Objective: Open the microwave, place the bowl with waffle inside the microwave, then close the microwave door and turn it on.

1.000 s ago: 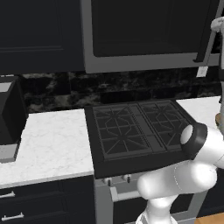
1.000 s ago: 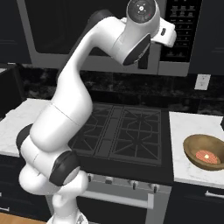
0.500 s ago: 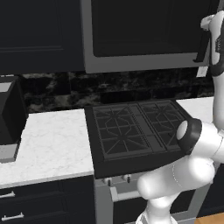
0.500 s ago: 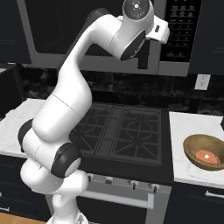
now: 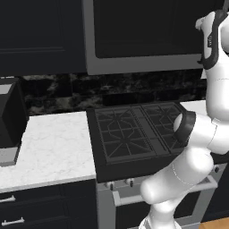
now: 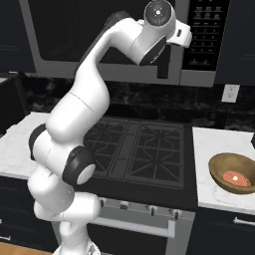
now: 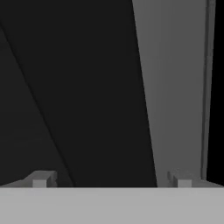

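Gripper [image 7: 111, 179] fingers are spread as wide as they go with nothing between them; in the hand view I see the two tips at the bottom left and bottom right, and past them, very close, the dark glass of the microwave door [image 7: 74, 87] on the left and its grey frame on the right

From the left base view, the microwave [image 5: 143, 65] fills the upper middle of the frame, door shut, and my arm's wrist rises along the right edge at the level of the microwave's lower right corner. Below, the stove [image 5: 134, 134] sits centre with white counter [image 5: 53, 143] to its left

From the right base view, the wrist sits at upper centre against the door's right end, just left of the keypad panel [image 6: 204, 30]. I can't make out the handle, the hand covers that spot. The bowl [image 6: 233, 173], with something reddish inside, rests on the counter at the lower right, well apart from the hand

My worry: I'm so close to the glass that I could push into the panel rather than straddle the handle, or slip off the bar if I close off-centre. The keypad is just beside, so a sideways drift might brush it. Swing room for the door looks free over the stove, though my own elbow hangs there
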Robot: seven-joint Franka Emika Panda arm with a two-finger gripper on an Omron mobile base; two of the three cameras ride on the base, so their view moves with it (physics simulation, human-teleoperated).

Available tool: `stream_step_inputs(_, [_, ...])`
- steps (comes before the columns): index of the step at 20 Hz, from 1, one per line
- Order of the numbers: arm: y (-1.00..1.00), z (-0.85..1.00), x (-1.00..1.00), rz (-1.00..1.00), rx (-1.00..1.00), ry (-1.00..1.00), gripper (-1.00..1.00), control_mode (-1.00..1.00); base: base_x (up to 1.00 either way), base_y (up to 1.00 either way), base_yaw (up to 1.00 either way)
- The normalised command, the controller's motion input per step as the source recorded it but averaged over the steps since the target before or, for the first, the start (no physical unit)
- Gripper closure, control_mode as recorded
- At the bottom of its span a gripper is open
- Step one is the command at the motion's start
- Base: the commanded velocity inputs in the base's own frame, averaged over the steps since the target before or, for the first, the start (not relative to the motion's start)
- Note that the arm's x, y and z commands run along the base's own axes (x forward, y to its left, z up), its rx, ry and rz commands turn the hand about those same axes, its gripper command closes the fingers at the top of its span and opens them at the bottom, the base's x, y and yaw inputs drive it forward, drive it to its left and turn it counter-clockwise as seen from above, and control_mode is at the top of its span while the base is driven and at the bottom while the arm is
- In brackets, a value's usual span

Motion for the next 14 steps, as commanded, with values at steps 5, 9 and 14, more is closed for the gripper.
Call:
stream_step_inputs(5, [-0.18,-0.01,0.41,0.05,0.0,0.0,-1.0,-1.0,0.0,0.0,0.0])
stream_step_inputs(9, [0.0,-0.04,0.25,0.04,-0.03,-0.02,-1.0,-1.0,0.0,0.0,0.0])
stream_step_inputs(14, [0.12,-0.01,0.05,0.02,0.0,-0.07,-1.0,-1.0,0.0,0.0,0.0])
